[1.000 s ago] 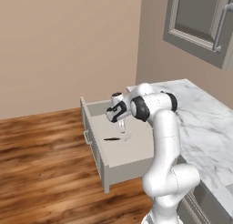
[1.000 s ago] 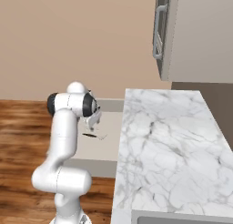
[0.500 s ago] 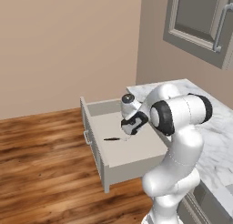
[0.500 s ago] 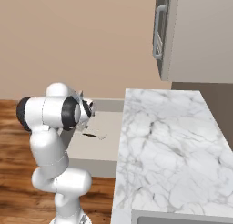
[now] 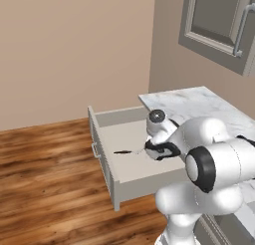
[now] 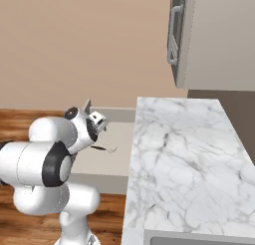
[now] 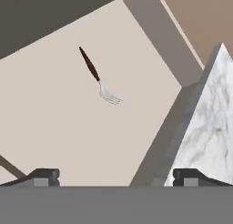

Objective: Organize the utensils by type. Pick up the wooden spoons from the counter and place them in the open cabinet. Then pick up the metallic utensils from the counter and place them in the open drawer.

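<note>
The tool (image 7: 116, 175) was spread wide and empty, its two tips (image 7: 43, 176) well apart, looking down over the drawer (image 5: 102, 120) beside the edge of the bench (image 6: 184, 154). In the base views the tool (image 5: 160, 150) hung above the drawer's right part, close to the bench edge.

On the pale drawer floor (image 7: 54, 114) lay the fork (image 7: 96, 76), flat and alone: dark brown handle, pale tines, touching neither the walls nor the tool. It showed as a thin dark sliver near the middle of the drawer (image 5: 123, 151), left of the tool.

Beyond it, the bench top in sight carried no utensil. The wooden spoon and silver spoon could not be seen, so how much sorting remained was unclear.

The fork looked light, stiff and slim, lying low on a smooth floor, so it would likely be slippery and apt to skid or pivot if pinched off-centre. Were it to be lifted, the handle's thicker middle seemed the best hold, fingers across it. The tines looked fine and poor to grip.

Farthest off, the wall cabinet (image 6: 214, 37) hung above the bench.
</note>
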### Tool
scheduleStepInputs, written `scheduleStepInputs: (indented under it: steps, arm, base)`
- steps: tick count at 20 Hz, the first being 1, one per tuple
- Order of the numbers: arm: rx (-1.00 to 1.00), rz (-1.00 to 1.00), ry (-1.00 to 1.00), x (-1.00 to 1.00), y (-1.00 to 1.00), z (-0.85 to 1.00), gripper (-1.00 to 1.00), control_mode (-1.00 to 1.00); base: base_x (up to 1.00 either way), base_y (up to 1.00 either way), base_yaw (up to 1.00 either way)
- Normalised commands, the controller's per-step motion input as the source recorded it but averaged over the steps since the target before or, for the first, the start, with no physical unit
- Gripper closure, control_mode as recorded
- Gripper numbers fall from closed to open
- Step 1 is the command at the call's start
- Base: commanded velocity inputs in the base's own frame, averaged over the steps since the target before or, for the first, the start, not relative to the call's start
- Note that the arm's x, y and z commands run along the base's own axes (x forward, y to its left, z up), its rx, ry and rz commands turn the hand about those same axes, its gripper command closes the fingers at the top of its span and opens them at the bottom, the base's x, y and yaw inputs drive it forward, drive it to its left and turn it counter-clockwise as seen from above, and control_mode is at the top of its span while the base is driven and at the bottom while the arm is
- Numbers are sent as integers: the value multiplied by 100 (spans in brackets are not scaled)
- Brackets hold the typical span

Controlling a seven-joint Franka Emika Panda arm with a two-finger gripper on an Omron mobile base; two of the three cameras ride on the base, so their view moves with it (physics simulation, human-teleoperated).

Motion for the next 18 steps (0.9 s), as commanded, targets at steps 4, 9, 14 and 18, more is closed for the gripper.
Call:
scheduleStepInputs:
  steps: [4,9,14,18]
  arm:
    - [20,-36,19,-12,-29,92,-100,-100]
    - [11,-46,9,-47,11,26,-100,-100]
    - [11,-47,-16,-99,18,-20,-100,-100]
    - [25,-27,-26,-93,-1,-44,-100,-100]
  base:
    - [0,0,0]
    - [0,0,0]
    - [0,0,0]
    - [0,0,0]
